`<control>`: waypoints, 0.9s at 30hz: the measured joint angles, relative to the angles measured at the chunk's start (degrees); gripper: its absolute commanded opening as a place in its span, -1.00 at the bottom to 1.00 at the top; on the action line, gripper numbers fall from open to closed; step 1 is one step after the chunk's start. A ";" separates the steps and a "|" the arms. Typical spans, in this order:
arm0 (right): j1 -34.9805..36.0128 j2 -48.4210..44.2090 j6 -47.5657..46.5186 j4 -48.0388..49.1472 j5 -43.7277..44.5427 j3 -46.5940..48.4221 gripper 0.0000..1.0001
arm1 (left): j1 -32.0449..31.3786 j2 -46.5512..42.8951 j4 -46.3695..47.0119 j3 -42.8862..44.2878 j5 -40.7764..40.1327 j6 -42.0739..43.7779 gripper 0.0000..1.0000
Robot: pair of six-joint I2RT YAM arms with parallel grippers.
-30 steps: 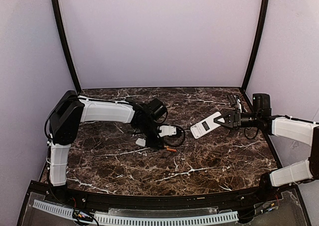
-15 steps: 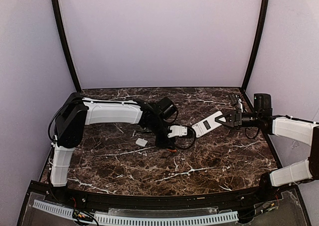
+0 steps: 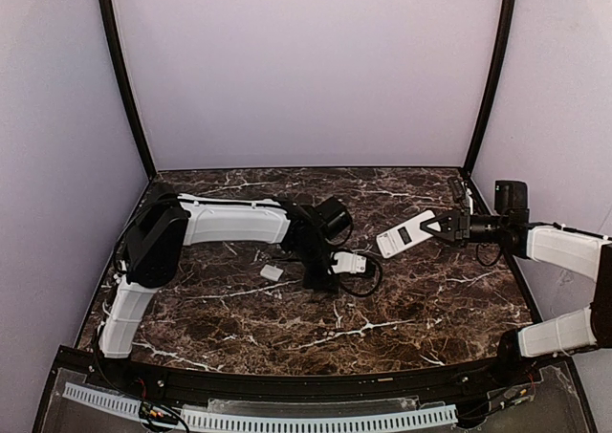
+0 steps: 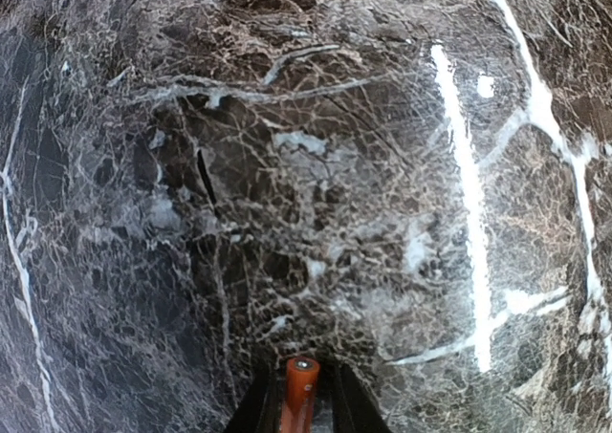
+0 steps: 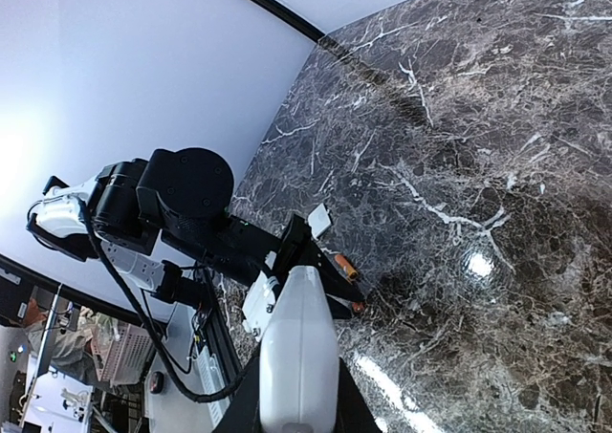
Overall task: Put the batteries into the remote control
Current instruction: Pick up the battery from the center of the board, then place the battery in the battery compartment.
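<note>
Left claw [image 4: 298, 416]: pinching one battery [image 4: 302, 380] tip-forward, midway between side edges, probably readying insertion. Right claw [image 3: 441, 228]: clamping the remote [image 3: 405, 234] by one end near the right edge, presenting it leftward.

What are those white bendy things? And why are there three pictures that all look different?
Those are two robot arms, each ending in a two-finger pincer called a gripper. The big picture is taken from above and behind them. The other two come from little cameras on the wrists, so you see each arm's own fingers up close. The left gripper pinches an orange battery. The right gripper holds the white remote control. Below them is a dark marble table, with a small white piece lying on it; I cannot tell what that is.
</note>
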 measured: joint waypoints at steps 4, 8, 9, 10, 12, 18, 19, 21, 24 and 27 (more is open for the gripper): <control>-0.39 0.00 -0.20 0.00 -0.02 0.00 -1.00 | -0.04 1.09 -1.51 1.84 -0.48 0.39 -0.78; -0.66 0.00 -0.33 -0.02 -0.02 0.00 -1.00 | -0.55 1.57 -3.52 3.13 0.33 0.20 -0.89; -0.70 0.00 -0.44 -0.02 -0.04 0.00 -1.00 | -0.79 1.57 -3.89 3.34 0.72 0.04 -0.91; -0.72 0.00 -0.46 -0.02 -0.04 0.00 -1.00 | -1.05 1.57 -4.42 3.67 1.05 -0.26 -0.96; -0.72 0.00 -0.63 -0.02 -0.15 0.00 -1.00 | -1.77 1.57 -5.42 4.11 2.12 -1.14 -0.99; -0.72 -0.24 0.74 2.73 -0.92 -1.46 -1.00 | -3.19 -0.44 -3.85 0.07 2.03 -7.82 -0.99; -0.68 -0.50 1.42 3.65 -0.90 -2.12 -1.00 | -3.21 -1.62 -2.71 -2.03 1.88 -9.22 -0.99; -0.22 -1.07 2.71 5.31 -0.68 -3.26 -1.00 | -2.84 -5.46 1.14 -7.87 1.27 -13.22 -0.99; 1.22 -1.90 4.66 7.85 0.44 -4.35 -1.00 | -1.73 -12.76 8.94 -16.20 -0.72 -19.87 -0.99; 3.78 -2.36 6.64 10.51 2.10 -4.72 -1.00 | -0.44 -21.73 18.88 -23.50 -4.42 -27.91 -0.99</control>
